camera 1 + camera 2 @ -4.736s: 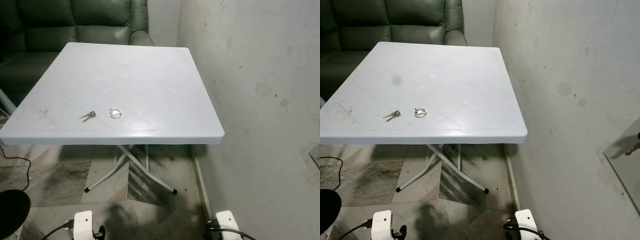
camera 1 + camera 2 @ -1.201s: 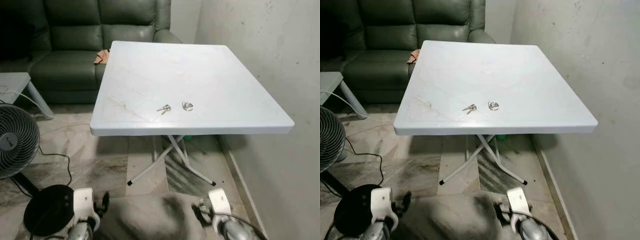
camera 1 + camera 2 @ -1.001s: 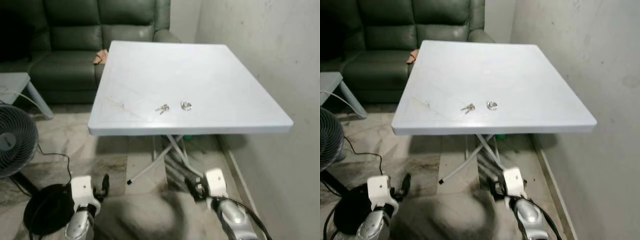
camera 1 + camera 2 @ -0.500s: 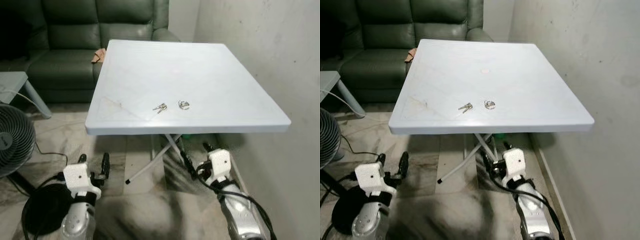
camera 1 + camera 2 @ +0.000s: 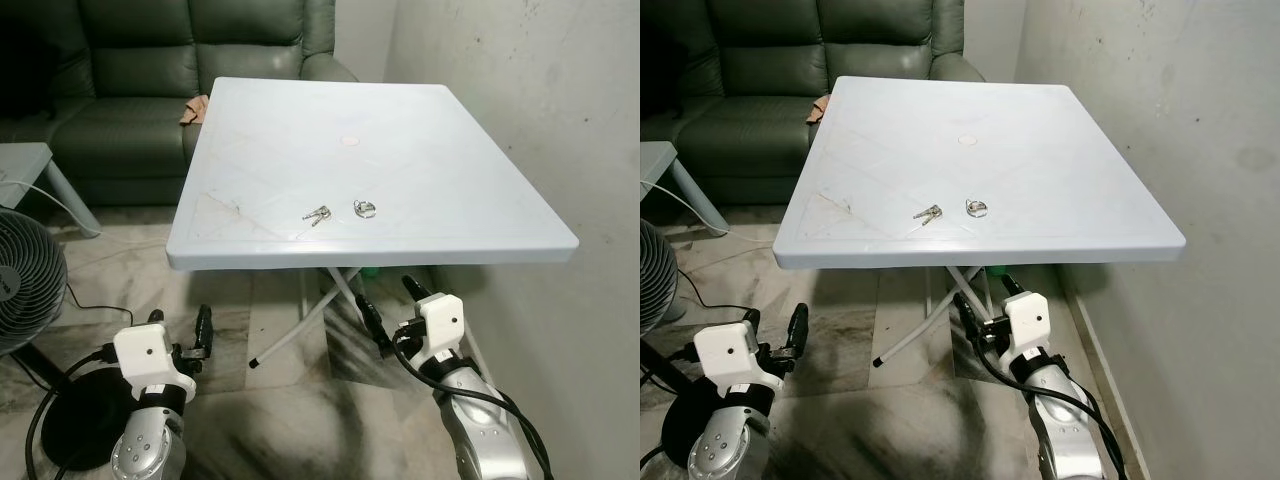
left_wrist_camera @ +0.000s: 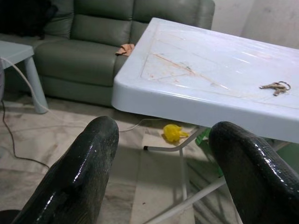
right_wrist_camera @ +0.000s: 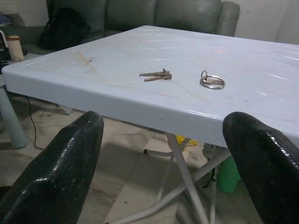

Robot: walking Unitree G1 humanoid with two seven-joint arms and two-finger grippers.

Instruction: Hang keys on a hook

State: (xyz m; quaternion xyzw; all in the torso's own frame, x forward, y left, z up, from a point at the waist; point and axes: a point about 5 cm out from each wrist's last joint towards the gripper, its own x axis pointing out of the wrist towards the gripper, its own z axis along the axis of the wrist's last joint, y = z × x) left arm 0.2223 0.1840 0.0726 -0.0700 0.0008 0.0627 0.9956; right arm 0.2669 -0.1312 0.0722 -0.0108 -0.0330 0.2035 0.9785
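Head views: keys (image 5: 317,213) lie near table (image 5: 480,215) front edge, ring-shaped hook (image 5: 364,208) just beside | left wrist: left gripper (image 6: 163,154) fingers apart, just above tabletop height | right wrist: right gripper (image 7: 161,154) apart, facing keys | approach step; next, raise and reach.

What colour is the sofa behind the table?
The leather sofa is dark green; the left eye view shows it best.

White plastic folding worktop (image 5: 440,170), square, faint diamond pattern moulded in, scuff marks toward its left side, small round plug (image 5: 348,142) at centre. On it near the front edge: small bunch of keys (image 5: 317,213), and just beside it to the right, apart, a metal ring hook (image 5: 364,208). Crossed white legs (image 5: 305,322) on tiled floor (image 5: 270,420).
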